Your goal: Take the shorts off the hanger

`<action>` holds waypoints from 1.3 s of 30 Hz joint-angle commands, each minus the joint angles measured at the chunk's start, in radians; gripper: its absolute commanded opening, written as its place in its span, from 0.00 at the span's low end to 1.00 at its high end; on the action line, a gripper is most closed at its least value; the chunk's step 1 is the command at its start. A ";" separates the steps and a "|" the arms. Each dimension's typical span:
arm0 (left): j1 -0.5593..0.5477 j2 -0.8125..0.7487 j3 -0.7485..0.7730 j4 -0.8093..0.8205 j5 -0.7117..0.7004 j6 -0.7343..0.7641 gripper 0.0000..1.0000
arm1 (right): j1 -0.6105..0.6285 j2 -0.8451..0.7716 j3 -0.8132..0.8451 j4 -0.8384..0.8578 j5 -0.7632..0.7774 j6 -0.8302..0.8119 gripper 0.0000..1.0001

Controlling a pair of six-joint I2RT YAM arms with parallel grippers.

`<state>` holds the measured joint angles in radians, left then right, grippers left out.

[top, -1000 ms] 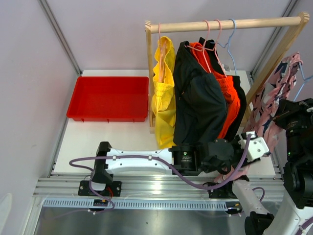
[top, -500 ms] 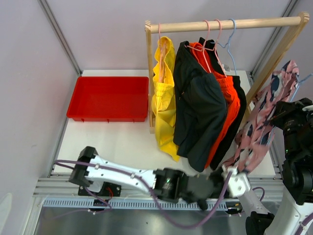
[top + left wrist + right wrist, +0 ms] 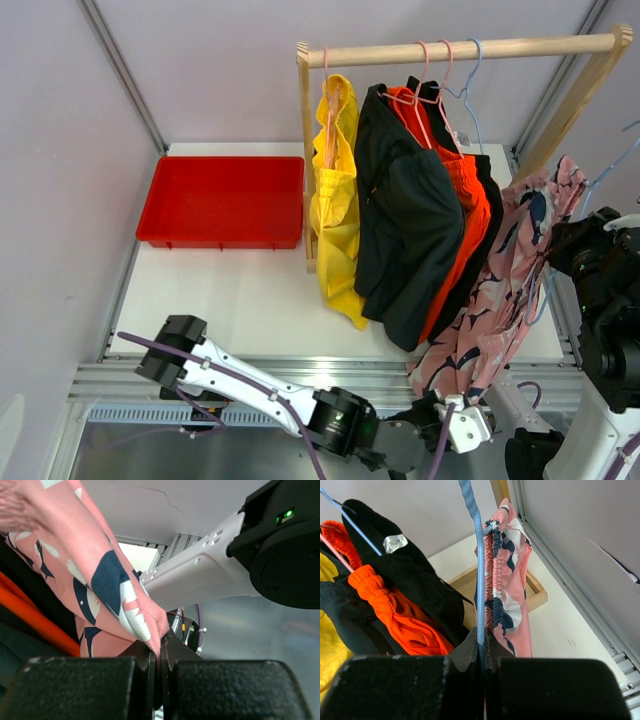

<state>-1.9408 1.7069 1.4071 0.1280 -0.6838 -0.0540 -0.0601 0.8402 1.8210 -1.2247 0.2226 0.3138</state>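
The pink shorts (image 3: pixel 500 290) with a navy pattern hang stretched off the rack's right end, their waistband (image 3: pixel 495 575) threaded on a blue hanger (image 3: pixel 476 555). My right gripper (image 3: pixel 481 647) is shut on that hanger's wire; in the top view it (image 3: pixel 557 243) sits at the shorts' upper right. At the near table edge, my left gripper (image 3: pixel 428 400) is shut on the shorts' lower hem (image 3: pixel 155 630), pulling the cloth taut. Yellow shorts (image 3: pixel 335 200), dark charcoal shorts (image 3: pixel 405 220), orange shorts (image 3: pixel 468 200) and black shorts (image 3: pixel 492 190) hang on the wooden rail (image 3: pixel 500 47).
A red tray (image 3: pixel 222 200) lies on the white table at the back left. The rack's wooden posts (image 3: pixel 305 150) stand beside the yellow shorts and at the far right. The right arm's white link (image 3: pixel 200 575) passes close behind the pink cloth.
My left gripper closed on the pink shorts' hem and swung down past the near table edge, drawing the shorts downward. The right gripper with the hanger dropped slightly.
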 commanded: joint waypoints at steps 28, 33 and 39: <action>0.430 0.022 0.296 -0.337 0.181 -0.106 0.00 | 0.037 0.150 0.434 -0.259 -0.370 0.171 0.00; 0.396 0.033 0.241 -0.364 0.161 -0.142 0.00 | 0.057 0.234 0.577 -0.234 -0.313 0.174 0.00; 0.286 -0.021 0.138 -0.341 0.104 -0.182 0.00 | 0.114 0.221 0.356 -0.061 -0.181 0.114 0.00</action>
<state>-1.5970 1.7828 1.5661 -0.2501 -0.5373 -0.1833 0.0418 1.0405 2.2559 -1.3529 -0.0475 0.4671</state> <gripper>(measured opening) 0.017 0.044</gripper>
